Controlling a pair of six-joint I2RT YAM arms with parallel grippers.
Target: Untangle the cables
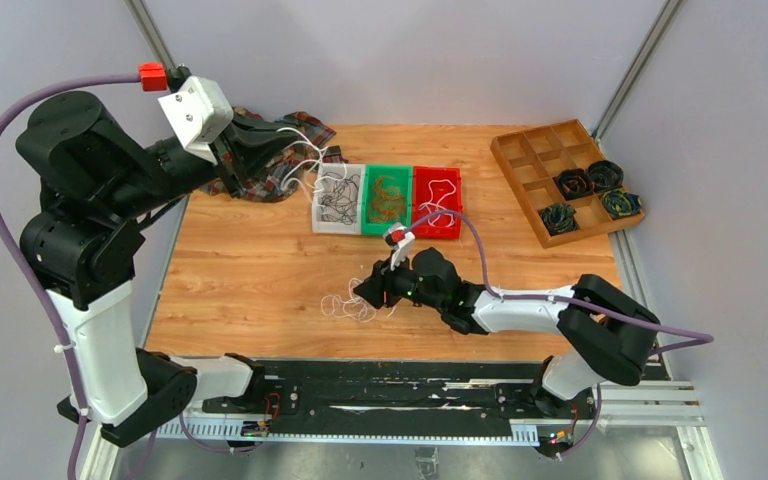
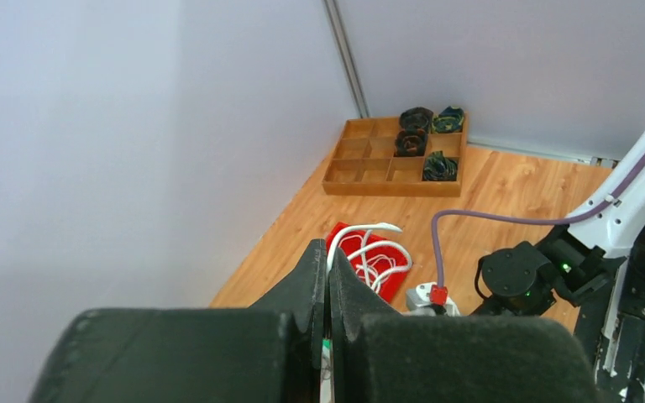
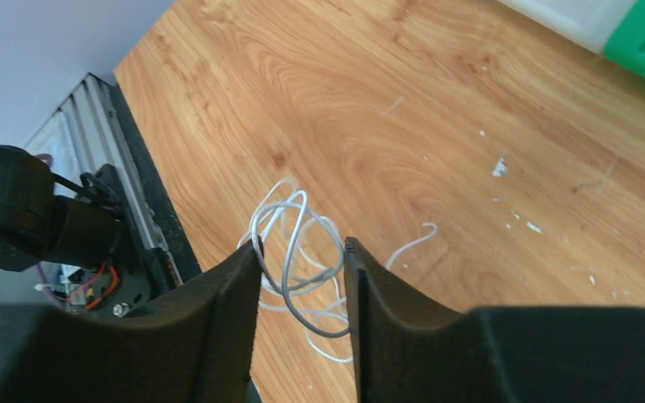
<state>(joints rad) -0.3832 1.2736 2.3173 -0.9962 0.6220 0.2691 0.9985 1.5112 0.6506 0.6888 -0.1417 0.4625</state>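
Nearest the arm bases, low over the bare wooden counter [image 1: 260, 260], the right pincer [image 3: 302, 246] hangs with its black jaws parted, straddling a small loose bunch of thin white cable [image 1: 350, 305] some of whose loops rise off the wood to the jaw tips. Nothing is gripped, and the jaws sit either side of the loops, probably so as to close on one strand rather than the whole knot. Beyond it three small plastic bins stand side by side, touching: a white bin [image 1: 352, 172] with hair-fine black cables [image 1: 338, 200], a green bin [image 1: 370, 175] with orange-brown cables [image 1: 388, 198], and a red bin [image 1: 422, 180] with more coiled white cable [image 1: 442, 195], so the sorting seems to go by colour. The right arm's thick purple hose [image 1: 480, 250] arcs over the near corner of the red bin and could snag anything lifted from there. Farther back and raised well above the counter, the left pincer [image 2: 328, 252] is clamped shut on a white cable strand [image 2: 365, 227] that curves away from its tips. Held high, the strand is likely kept clear of the rest. Below lies a crumpled plaid cloth [image 1: 270, 175] with white loops trailing at its edge, where a strand might catch. At the far right, well apart, a wooden compartment tray [image 1: 525, 165] holds thick dark wound coils [image 1: 605, 175], which are not part of this job.
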